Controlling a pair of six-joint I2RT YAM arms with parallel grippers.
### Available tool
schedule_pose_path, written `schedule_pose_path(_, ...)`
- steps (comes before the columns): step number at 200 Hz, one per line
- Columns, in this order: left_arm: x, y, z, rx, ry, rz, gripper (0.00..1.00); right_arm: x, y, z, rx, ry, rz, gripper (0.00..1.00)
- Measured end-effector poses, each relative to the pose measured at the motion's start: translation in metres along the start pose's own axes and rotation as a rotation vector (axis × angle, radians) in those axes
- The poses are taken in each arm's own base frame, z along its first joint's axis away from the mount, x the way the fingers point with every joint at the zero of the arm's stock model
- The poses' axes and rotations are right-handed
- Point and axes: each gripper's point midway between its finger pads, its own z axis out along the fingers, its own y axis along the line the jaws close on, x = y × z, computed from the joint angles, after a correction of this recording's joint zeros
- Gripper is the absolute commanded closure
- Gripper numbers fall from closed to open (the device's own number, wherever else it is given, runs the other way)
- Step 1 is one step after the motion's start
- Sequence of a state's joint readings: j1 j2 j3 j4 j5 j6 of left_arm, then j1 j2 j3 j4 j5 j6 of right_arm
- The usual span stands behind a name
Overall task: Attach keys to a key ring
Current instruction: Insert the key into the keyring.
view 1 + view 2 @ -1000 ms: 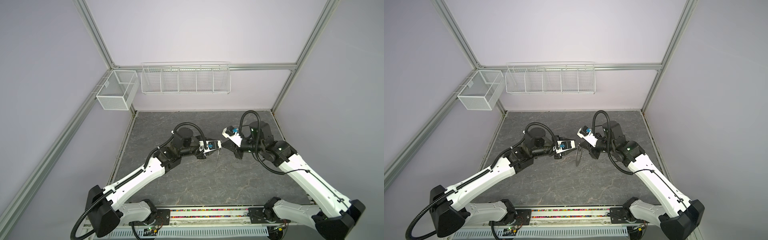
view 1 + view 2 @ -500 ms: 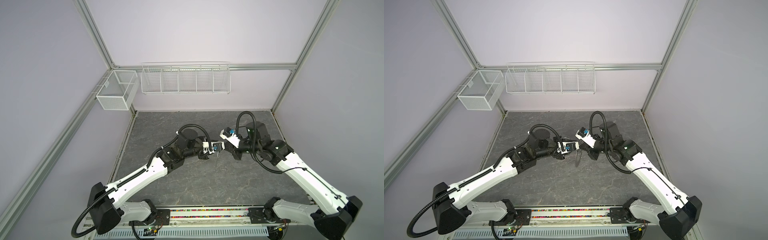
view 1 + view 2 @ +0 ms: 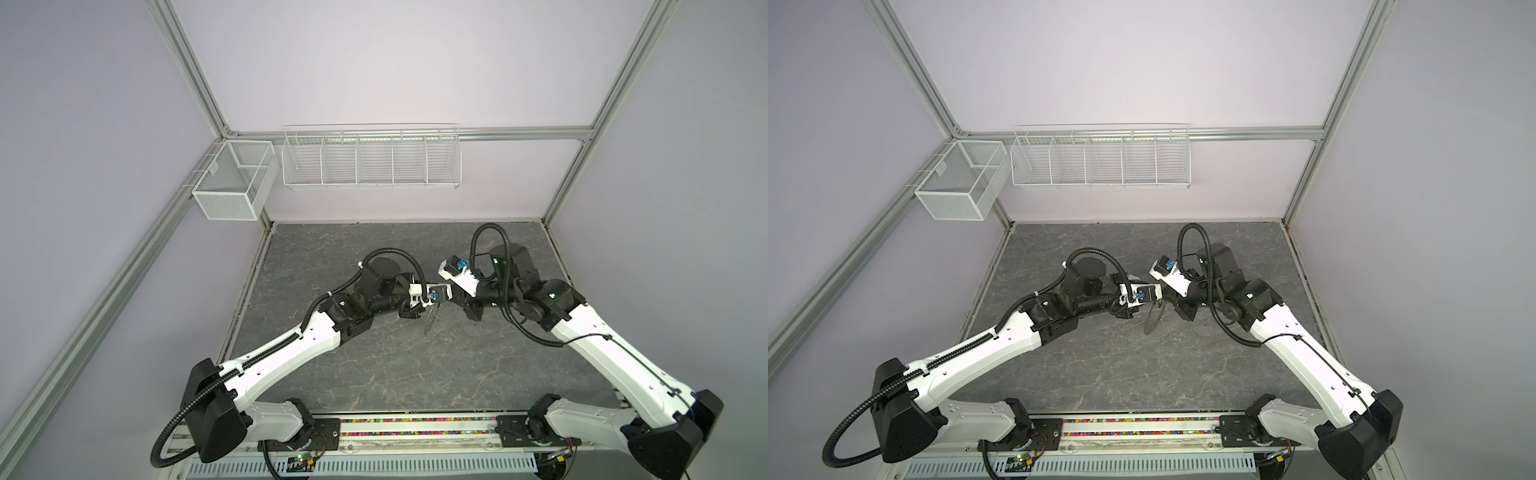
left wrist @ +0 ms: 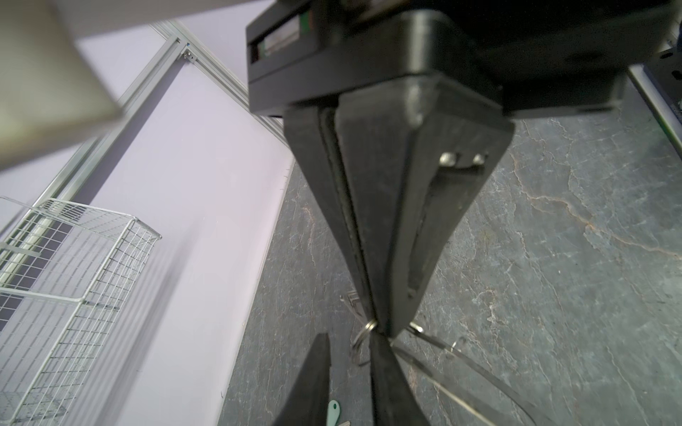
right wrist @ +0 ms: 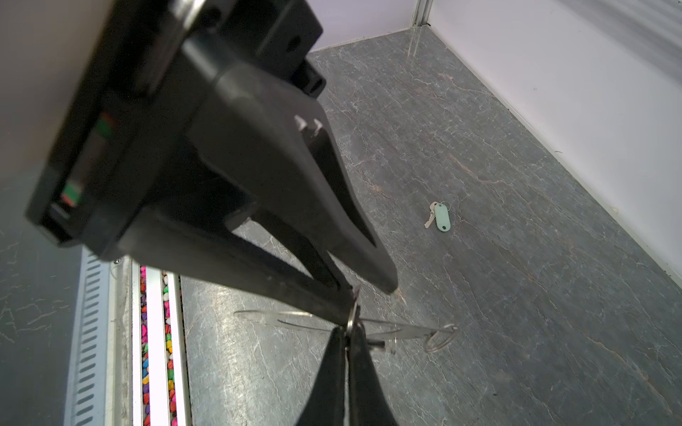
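Observation:
The key ring (image 3: 429, 323) (image 3: 1152, 321), a thin open hoop, hangs above the middle of the table between both arms. In the right wrist view my right gripper (image 5: 347, 328) is shut on the key ring (image 5: 402, 331) at a small wire loop (image 5: 352, 313) on its rim. My left gripper (image 4: 350, 337) faces it tip to tip. Its fingers (image 4: 313, 380) stand a little apart, with one touching the right gripper's tips beside that wire loop (image 4: 363, 333). One of the keys (image 5: 429, 219), with a pale green tag (image 5: 441, 217) (image 4: 333, 410), lies loose on the table.
A white wire basket rack (image 3: 371, 160) hangs on the back wall and a mesh box (image 3: 232, 183) on the left frame. A rail with coloured bits (image 5: 157, 332) runs along the table's front edge. Walls close in the dark stone table (image 3: 415, 374) on three sides.
My left arm has shifted slightly right, its gripper still beside the right gripper at the key ring, and its jaws have narrowed. The right arm shifted slightly left, still holding the ring.

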State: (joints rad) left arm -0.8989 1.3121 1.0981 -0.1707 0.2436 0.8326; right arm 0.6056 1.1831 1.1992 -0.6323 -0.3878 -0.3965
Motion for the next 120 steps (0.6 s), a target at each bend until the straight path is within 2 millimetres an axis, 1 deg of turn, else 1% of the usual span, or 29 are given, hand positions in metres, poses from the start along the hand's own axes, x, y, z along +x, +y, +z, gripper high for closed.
schedule_pose_path(12,0.001,-0.001,0.001,0.005,0.002,-0.001,0.85,0.001,-0.001,0.001,0.006,0.007,-0.006,0.93)
schedule_pose_path(37,0.003,-0.006,0.004,0.027,0.008,-0.003,0.87,0.005,-0.001,0.003,0.019,0.028,-0.029,0.93)
schedule_pose_path(54,0.004,-0.009,0.005,0.04,0.011,-0.001,0.93,0.007,-0.001,0.003,0.025,0.04,-0.05,0.93)
schedule_pose_path(65,0.004,-0.01,0.005,0.047,0.011,0.004,1.0,0.008,0.0,0.004,0.026,0.05,-0.061,0.93)
schedule_pose_path(75,0.005,-0.012,0.005,0.057,0.012,0.004,1.0,0.01,0.0,0.004,0.031,0.059,-0.072,0.93)
schedule_pose_path(87,0.004,-0.014,0.005,0.065,0.01,0.003,1.0,0.011,0.0,0.004,0.034,0.066,-0.078,0.86)
schedule_pose_path(98,0.004,-0.016,0.005,0.077,0.008,0.002,1.0,0.011,-0.002,0.004,0.047,0.066,-0.087,0.81)
schedule_pose_path(110,0.004,-0.017,0.005,0.079,0.006,-0.005,1.0,0.009,-0.003,0.004,0.054,0.06,-0.093,0.71)
schedule_pose_path(120,0.002,-0.016,0.005,0.074,-0.002,-0.014,1.0,0.006,-0.004,0.003,0.067,0.049,-0.094,0.66)
